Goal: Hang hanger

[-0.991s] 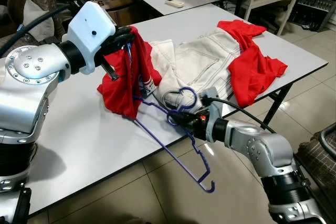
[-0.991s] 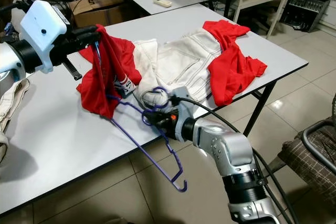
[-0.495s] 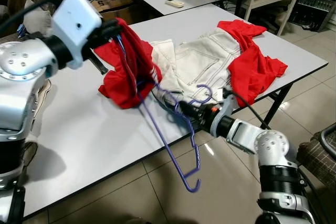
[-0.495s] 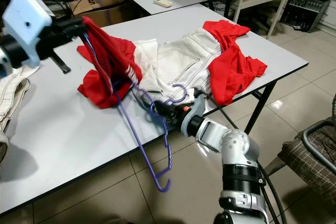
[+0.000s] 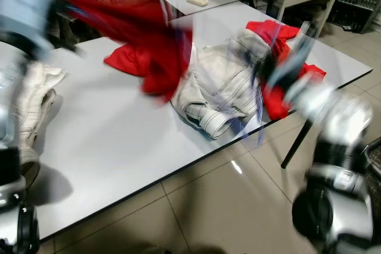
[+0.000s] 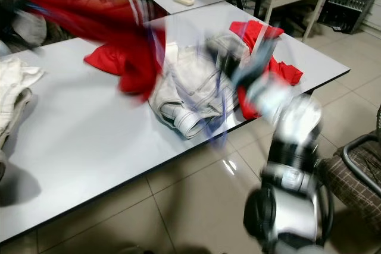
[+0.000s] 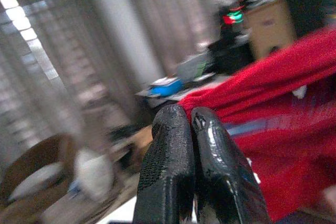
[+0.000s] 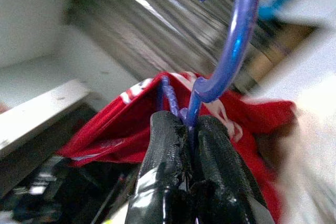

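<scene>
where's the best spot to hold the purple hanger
At the twisted neck just below the hook, where the right gripper is clamped on the purple hanger. Probably best: the wire is stiffest there, and the hook stays free above the fingers.

Thin purple plastic hanger: curved hook upper centre-right of right wrist frame, neck pinched between black fingertips. Head views: faint blurred purple streaks, centre-right of frame, pose unreadable.

Motion blur smears the raised red cloth garment and the thin purple wire hanger into streaks. The silver right arm is blurred too, its lower part cut off by the picture's edge.
</scene>
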You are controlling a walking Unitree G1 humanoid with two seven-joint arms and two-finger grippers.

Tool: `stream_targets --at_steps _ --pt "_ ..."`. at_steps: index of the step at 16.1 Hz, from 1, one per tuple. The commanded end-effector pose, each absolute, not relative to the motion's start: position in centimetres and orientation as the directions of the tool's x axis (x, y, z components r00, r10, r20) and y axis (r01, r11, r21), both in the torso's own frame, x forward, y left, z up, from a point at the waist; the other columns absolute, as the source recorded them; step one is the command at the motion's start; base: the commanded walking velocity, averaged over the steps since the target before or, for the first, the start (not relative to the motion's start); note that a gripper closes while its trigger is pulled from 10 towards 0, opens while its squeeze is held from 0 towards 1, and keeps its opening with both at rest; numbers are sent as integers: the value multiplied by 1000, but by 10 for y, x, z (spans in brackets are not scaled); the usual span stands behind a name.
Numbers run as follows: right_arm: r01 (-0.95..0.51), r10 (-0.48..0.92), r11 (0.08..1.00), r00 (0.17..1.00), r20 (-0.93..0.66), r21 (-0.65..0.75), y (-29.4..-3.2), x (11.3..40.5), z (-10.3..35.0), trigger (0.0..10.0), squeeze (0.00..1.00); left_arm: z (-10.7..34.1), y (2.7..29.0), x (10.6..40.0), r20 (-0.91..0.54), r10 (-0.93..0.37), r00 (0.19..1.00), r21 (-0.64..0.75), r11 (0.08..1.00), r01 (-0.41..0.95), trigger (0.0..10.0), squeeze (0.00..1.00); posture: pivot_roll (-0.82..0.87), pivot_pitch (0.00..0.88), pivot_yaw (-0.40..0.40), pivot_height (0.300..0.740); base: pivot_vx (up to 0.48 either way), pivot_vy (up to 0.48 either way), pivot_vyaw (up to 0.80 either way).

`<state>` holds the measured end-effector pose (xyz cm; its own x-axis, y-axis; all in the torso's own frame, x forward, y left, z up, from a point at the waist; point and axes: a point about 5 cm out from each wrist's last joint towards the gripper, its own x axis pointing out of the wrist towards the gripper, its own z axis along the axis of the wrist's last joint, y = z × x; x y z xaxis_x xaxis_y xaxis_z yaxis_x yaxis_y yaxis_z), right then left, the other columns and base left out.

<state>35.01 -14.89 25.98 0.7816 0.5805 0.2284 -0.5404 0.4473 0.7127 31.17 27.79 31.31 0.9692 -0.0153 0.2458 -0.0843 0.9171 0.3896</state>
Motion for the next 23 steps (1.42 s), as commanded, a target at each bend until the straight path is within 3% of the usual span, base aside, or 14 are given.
stream_targets --at_steps 1,2,4,6,9,11,13,15,16,17,19,20,22,23 --pt "-505 622 539 779 85 674 -148 344 235 10000 0 286 301 307 111 97 989 397 908 -134 0 0 -66 0 50 740 0 0 0" --pt "-459 637 625 767 -73 631 -143 339 205 10000 0 259 301 303 -16 81 997 409 910 -67 0 0 -60 0 43 740 0 0 0" --pt "-421 638 666 749 -178 615 -141 332 180 10000 0 231 296 296 -141 55 988 414 910 8 0 0 -58 0 40 740 0 0 0" --pt "-382 628 670 749 -213 637 -144 326 169 10000 0 204 272 281 -292 -76 954 385 903 190 0 0 -56 0 34 740 0 0 0" --pt "-400 637 655 749 -184 641 -144 326 174 10000 0 201 251 276 -382 -218 898 315 883 348 0 0 -55 0 38 740 0 0 0" --pt "-437 651 658 739 -171 613 -142 324 176 10000 0 192 251 271 -438 -221 872 311 872 377 0 0 -56 0 41 740 0 0 0" --pt "-510 658 556 753 28 656 -144 323 201 10000 0 194 253 271 -406 -167 898 352 879 323 0 0 -58 0 41 740 0 0 0" --pt "-467 639 660 761 -112 589 -150 321 184 10000 0 183 261 267 -470 -115 875 388 863 322 0 0 -58 0 41 740 0 0 0" --pt "-461 639 652 761 -109 601 -150 320 181 10000 0 178 265 265 -492 -92 866 400 859 319 3686 0 -56 0 38 740 0 0 0" --pt "-463 644 619 761 -73 634 -151 318 182 10000 0 174 269 261 -501 -69 862 401 865 303 10000 0 -55 0 36 740 0 0 0" --pt "-462 647 615 759 -74 639 -151 314 177 10000 0 171 265 260 -470 -145 871 299 902 311 10000 0 -53 0 34 740 0 0 0" --pt "-460 648 615 757 -78 640 -150 313 175 10000 0 172 261 259 -445 -202 873 290 889 353 10000 1000 -53 0 34 740 0 0 0" --pt "-468 654 613 753 -76 636 -150 312 175 10000 0 171 256 250 -472 -301 829 298 830 471 10000 1000 -53 0 34 740 0 0 0" --pt "-477 657 609 751 -67 634 -149 312 176 10000 0 167 251 240 -531 -394 750 323 725 609 10000 1000 -53 0 35 740 0 0 0"
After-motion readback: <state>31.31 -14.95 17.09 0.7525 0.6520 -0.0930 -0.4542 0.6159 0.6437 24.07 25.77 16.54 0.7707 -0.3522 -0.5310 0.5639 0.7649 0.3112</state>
